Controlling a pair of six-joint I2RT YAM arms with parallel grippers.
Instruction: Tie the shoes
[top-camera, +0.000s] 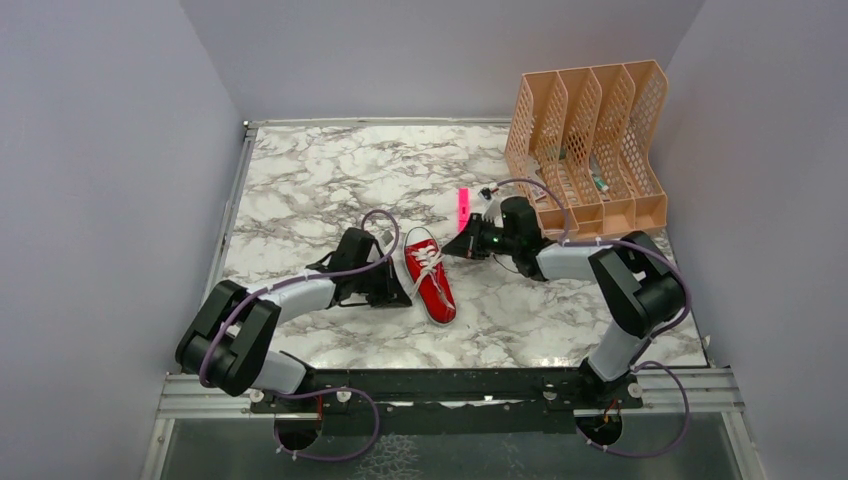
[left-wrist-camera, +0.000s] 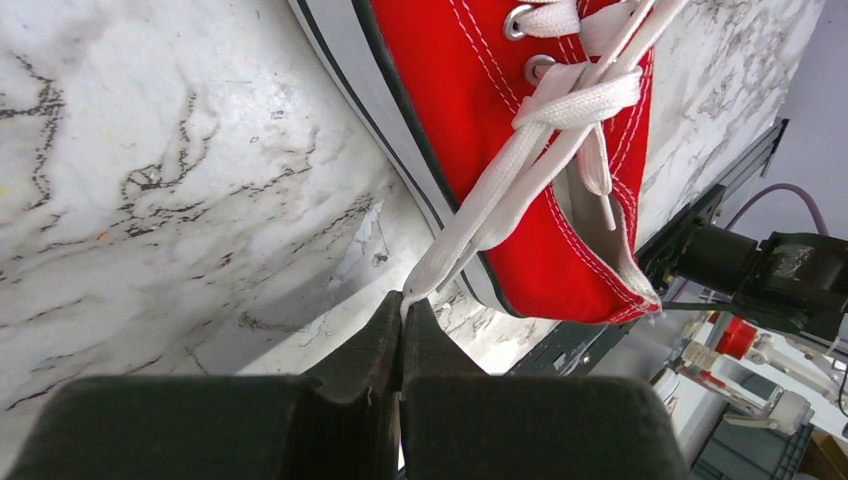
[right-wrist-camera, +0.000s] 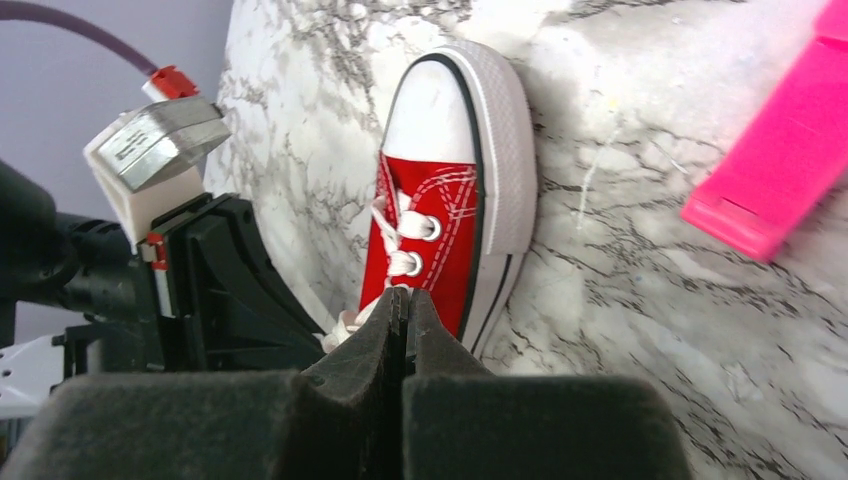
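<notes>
A small red sneaker (top-camera: 432, 283) with white laces lies on the marble table, toe cap pointing away from the arm bases. My left gripper (top-camera: 400, 296) sits against its left side, shut on a white lace (left-wrist-camera: 470, 225) that runs taut from the fingertips up to the eyelets; the left wrist view shows the gripper (left-wrist-camera: 403, 300) pinching the lace end. My right gripper (top-camera: 452, 247) hovers just right of the toe, shut. In the right wrist view it (right-wrist-camera: 405, 295) overlaps the red sneaker (right-wrist-camera: 440, 240), and no lace shows between its tips; a lace loop (right-wrist-camera: 345, 325) lies beside its left finger.
A slim pink marker (top-camera: 463, 205) lies just beyond the right gripper and shows as the pink marker (right-wrist-camera: 775, 190) in the right wrist view. An orange mesh file organizer (top-camera: 590, 150) stands at the back right. The left arm's black body (right-wrist-camera: 200, 280) sits close on the shoe's left side.
</notes>
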